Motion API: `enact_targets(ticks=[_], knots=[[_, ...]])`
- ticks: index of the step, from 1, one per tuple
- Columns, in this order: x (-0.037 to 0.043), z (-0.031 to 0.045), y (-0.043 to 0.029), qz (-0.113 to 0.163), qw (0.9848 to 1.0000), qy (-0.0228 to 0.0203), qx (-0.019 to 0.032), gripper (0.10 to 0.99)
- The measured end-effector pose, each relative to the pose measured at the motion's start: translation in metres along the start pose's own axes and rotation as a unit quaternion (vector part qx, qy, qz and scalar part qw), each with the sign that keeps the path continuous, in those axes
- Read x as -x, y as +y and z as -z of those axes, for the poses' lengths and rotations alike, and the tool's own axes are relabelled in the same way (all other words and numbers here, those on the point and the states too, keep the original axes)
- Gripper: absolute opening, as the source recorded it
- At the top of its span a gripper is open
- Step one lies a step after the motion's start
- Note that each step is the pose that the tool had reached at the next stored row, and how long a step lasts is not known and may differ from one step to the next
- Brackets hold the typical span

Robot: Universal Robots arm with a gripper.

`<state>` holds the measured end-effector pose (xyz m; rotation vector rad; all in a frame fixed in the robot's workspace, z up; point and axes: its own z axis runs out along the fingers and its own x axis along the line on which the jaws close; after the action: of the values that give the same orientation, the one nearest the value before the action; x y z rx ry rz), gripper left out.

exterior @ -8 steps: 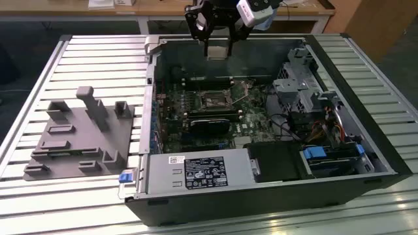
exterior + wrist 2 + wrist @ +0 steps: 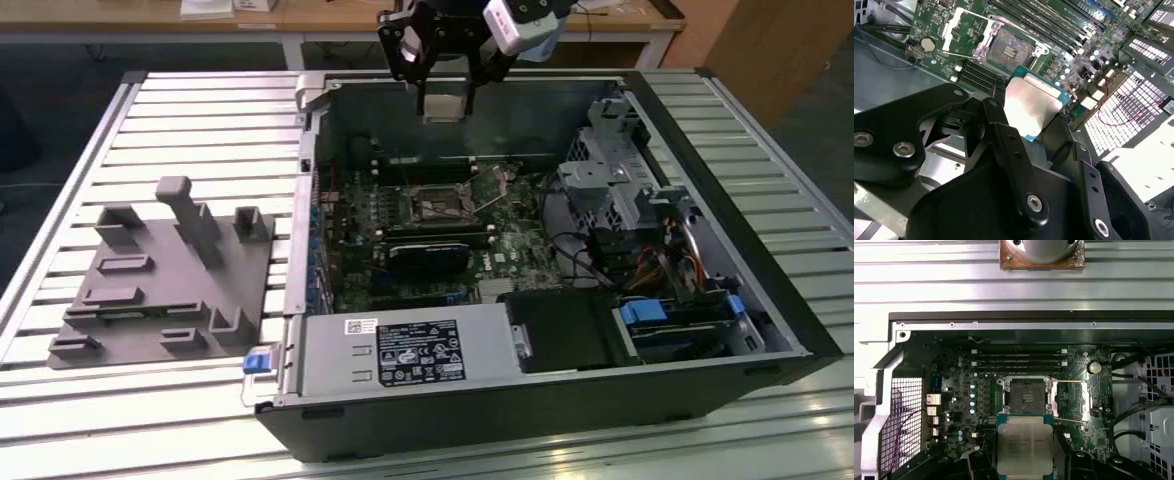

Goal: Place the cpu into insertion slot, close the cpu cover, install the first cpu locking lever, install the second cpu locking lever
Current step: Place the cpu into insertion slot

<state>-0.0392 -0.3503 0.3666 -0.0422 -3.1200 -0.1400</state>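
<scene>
My gripper [image 2: 445, 95] hangs over the far side of the open computer case and is shut on the cpu [image 2: 445, 106]. In both wrist views the black fingers [image 2: 1004, 135] clamp two opposite edges of the cpu [image 2: 1031, 107], a silvery square chip on a teal board [image 2: 1024, 452]. It is held in the air, well above the board. The insertion slot [image 2: 1026, 399] lies uncovered on the motherboard, a dark square with a metal rim [image 2: 1009, 47] [image 2: 434, 207]. The cpu cover [image 2: 1070, 401] is swung open beside the slot [image 2: 961, 30]. Thin wire levers [image 2: 1069, 381] stand along the open cover.
A black fan card [image 2: 434, 250] sits just nearer than the slot. The power supply [image 2: 400, 350] fills the near corner, with drive cages and cables [image 2: 614, 185] on the exterior view's right. Memory slots [image 2: 1019, 357] run beside the socket. A grey fixture block [image 2: 160, 280] rests on the slatted table.
</scene>
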Motion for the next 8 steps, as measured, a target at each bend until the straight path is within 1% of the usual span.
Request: enact_targets(ticks=[4, 8], knots=[[0.0, -0.0001, 0.0, -0.011, 0.9999, -0.001, -0.0001, 0.537], [0.0, -0.0002, 0.0, -0.035, 0.9994, -0.0032, -0.0002, 0.537]])
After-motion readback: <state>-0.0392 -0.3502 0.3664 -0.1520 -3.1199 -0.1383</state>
